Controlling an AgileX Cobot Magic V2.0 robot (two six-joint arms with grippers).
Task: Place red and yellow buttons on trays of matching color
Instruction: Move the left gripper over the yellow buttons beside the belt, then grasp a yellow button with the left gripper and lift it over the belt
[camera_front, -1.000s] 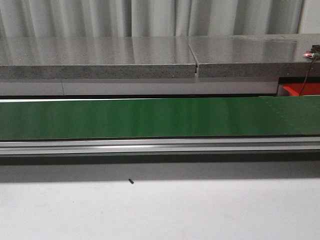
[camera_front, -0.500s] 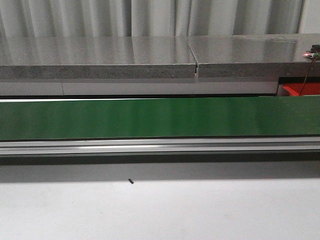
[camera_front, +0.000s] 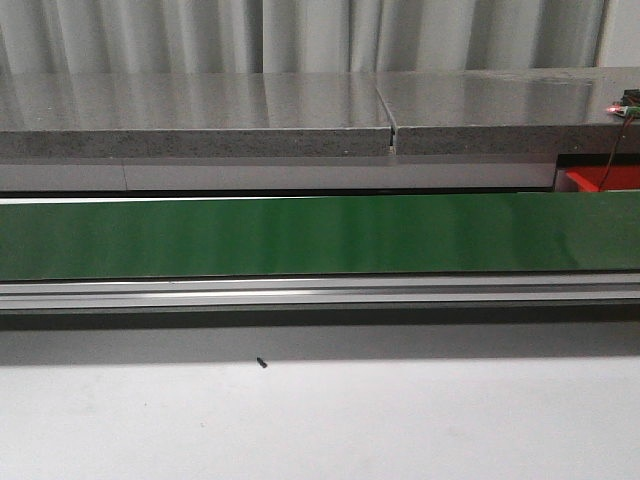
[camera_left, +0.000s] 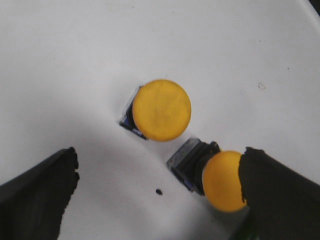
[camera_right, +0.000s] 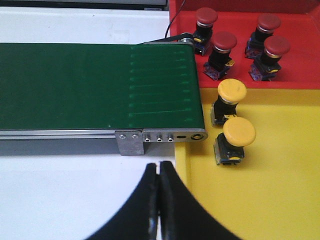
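In the left wrist view two yellow buttons lie on the white table. One yellow button (camera_left: 161, 110) shows its round cap face-on. The other yellow button (camera_left: 220, 180) lies on its side, with its dark body pointing away from the cap. My left gripper (camera_left: 159, 167) is open. One of its fingers (camera_left: 280, 195) is still above the tipped button's cap, overlapping it in the view; the other is well apart. My right gripper (camera_right: 160, 170) is shut and empty at the edge of the yellow tray (camera_right: 280, 200). That tray holds two yellow buttons (camera_right: 239, 132). The red tray (camera_right: 300, 50) holds several red buttons (camera_right: 224, 42).
The green conveyor belt (camera_front: 300, 235) runs across the front view, with its metal rail below and a grey counter (camera_front: 200, 110) behind. The belt's end (camera_right: 165, 90) meets the trays in the right wrist view. A corner of the red tray (camera_front: 600, 178) shows at the far right.
Faint marks on the right part of the green belt shift between frames. Nothing else changes in the front view, and no gripper appears there.
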